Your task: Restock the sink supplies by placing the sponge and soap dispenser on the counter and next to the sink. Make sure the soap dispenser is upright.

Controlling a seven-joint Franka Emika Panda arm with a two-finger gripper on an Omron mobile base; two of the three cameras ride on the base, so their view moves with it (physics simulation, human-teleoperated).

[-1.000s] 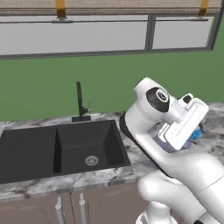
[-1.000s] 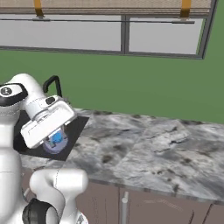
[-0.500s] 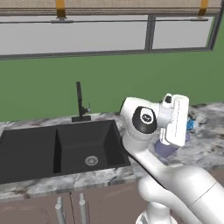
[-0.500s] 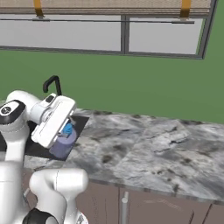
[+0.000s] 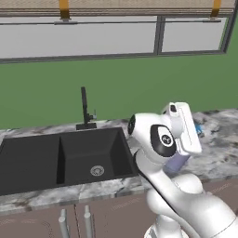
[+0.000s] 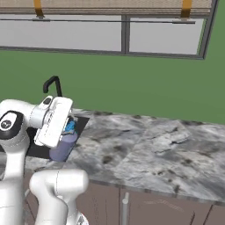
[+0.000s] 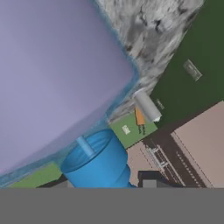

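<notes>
The tool point(image 6: 66, 132) is clamped on the soap bottle point(image 6: 63, 146), holding it by the upper part near the blue pump point(image 6: 70, 128). The bottle hangs tilted at the surface's point(image 6: 149, 145) edge, just right of the sink point(image 5: 60, 155), nearer the front than the faucet point(image 5: 85, 109). In the hand view, the lavender body point(image 7: 57, 78) looms close, with a pale grey cylinder point(image 7: 147, 106) lying farther off.

Marbled grey-and-white counter point(image 6: 158, 145), black sink point(image 5: 65, 158) recessed in it, black faucet point(image 5: 85, 109) behind
</notes>
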